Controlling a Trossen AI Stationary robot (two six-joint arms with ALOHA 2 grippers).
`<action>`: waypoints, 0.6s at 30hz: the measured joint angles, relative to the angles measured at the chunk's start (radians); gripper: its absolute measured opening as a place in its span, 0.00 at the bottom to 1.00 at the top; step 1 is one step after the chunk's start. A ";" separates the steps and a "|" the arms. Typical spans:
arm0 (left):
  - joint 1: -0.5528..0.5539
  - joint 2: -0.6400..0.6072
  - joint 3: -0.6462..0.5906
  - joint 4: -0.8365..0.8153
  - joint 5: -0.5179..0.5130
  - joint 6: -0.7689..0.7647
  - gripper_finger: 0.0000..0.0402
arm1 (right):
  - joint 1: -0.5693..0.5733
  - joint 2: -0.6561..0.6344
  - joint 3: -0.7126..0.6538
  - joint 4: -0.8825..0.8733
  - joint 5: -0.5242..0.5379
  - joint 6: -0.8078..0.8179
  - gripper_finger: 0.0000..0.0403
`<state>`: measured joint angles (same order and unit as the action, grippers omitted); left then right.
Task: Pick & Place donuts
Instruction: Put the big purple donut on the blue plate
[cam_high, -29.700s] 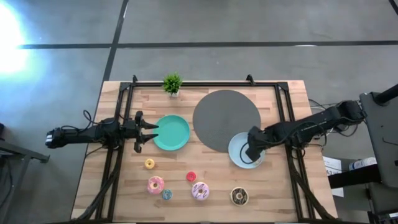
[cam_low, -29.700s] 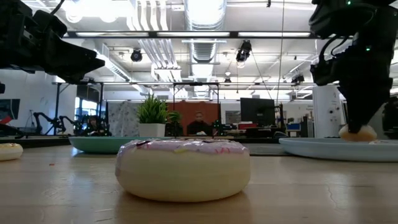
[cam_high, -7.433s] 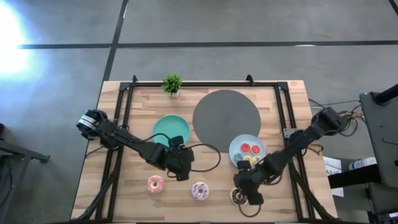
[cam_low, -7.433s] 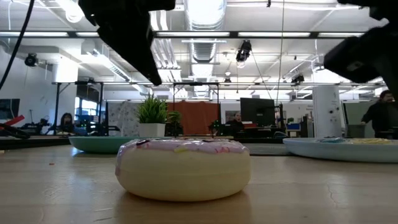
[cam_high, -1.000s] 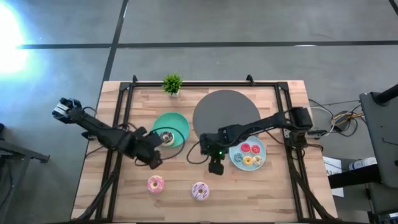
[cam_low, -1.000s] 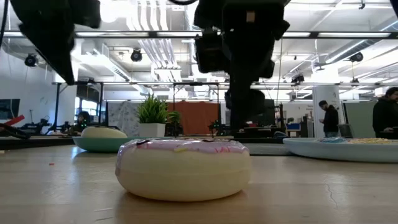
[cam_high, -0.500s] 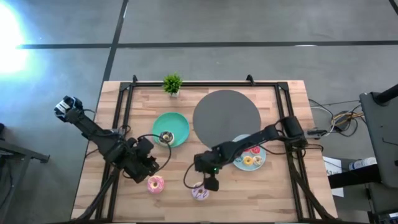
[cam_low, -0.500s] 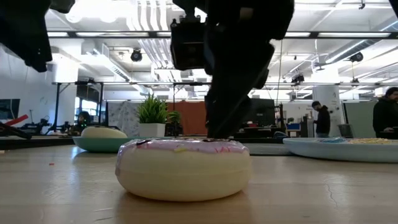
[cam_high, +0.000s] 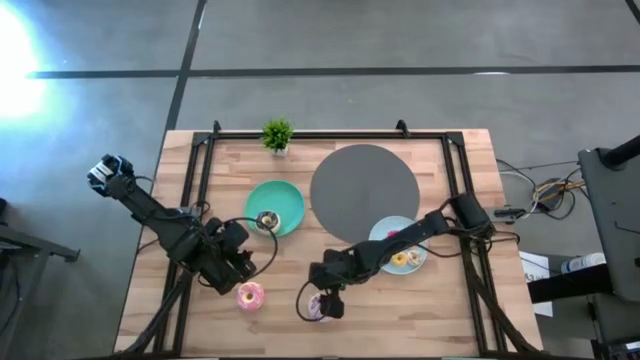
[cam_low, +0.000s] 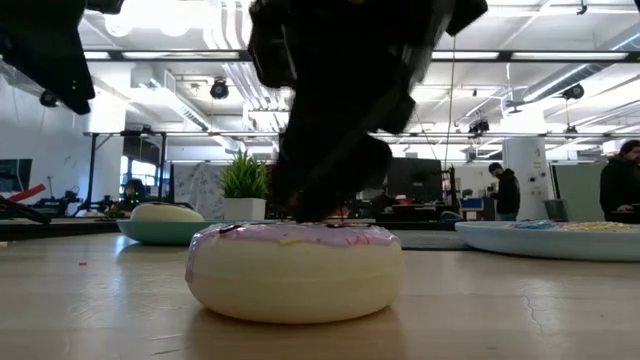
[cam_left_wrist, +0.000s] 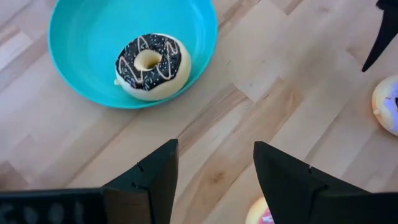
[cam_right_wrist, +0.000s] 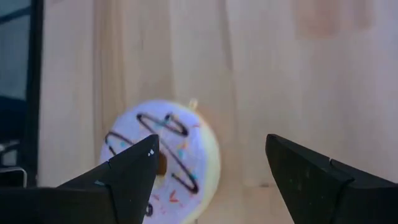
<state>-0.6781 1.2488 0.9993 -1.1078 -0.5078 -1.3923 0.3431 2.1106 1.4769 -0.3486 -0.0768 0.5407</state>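
Donuts lie in three places on the wooden table (cam_high: 440, 320). Nearest the front edge sits the pink-white sprinkled donut (cam_low: 295, 270), flat on the bare wood, with the right gripper (cam_high: 330, 303) directly above it. Its fingers (cam_right_wrist: 134, 171) are spread wide, one of them over the ring, and they do not touch it. To the left along the same front strip lies the pink donut (cam_high: 250, 295), also on bare wood. The left gripper (cam_high: 238, 272) hangs just behind and beside it, fingers (cam_left_wrist: 155, 171) parted and holding nothing.

Farther back, the dark chocolate donut (cam_left_wrist: 149, 62) with white drizzle rests inside the teal plate (cam_high: 290, 200), off toward its front-left part. On the right side, the light-blue plate (cam_high: 385, 232) holds several mini donuts (cam_high: 405, 260), partly hidden by the right arm crossing over it; a yellow one shows clearly. Between the plates lies a large grey round mat (cam_high: 364, 190). At the far edge stands a small potted plant (cam_high: 277, 134). In the room beyond, a person (cam_low: 503, 195) stands.
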 joint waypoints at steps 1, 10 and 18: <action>0.000 0.000 0.000 0.000 0.000 0.010 0.45 | 0.001 0.003 -0.003 -0.009 -0.008 0.003 0.70; 0.000 -0.003 -0.001 0.000 -0.011 0.136 0.45 | 0.024 0.064 0.013 -0.014 -0.048 0.005 0.66; -0.022 -0.006 0.005 -0.003 -0.044 0.169 0.45 | -0.007 0.073 0.074 -0.093 -0.016 -0.003 0.47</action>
<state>-0.7002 1.2428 1.0040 -1.1109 -0.5520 -1.2230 0.3365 2.1833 1.5509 -0.4420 -0.0933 0.5381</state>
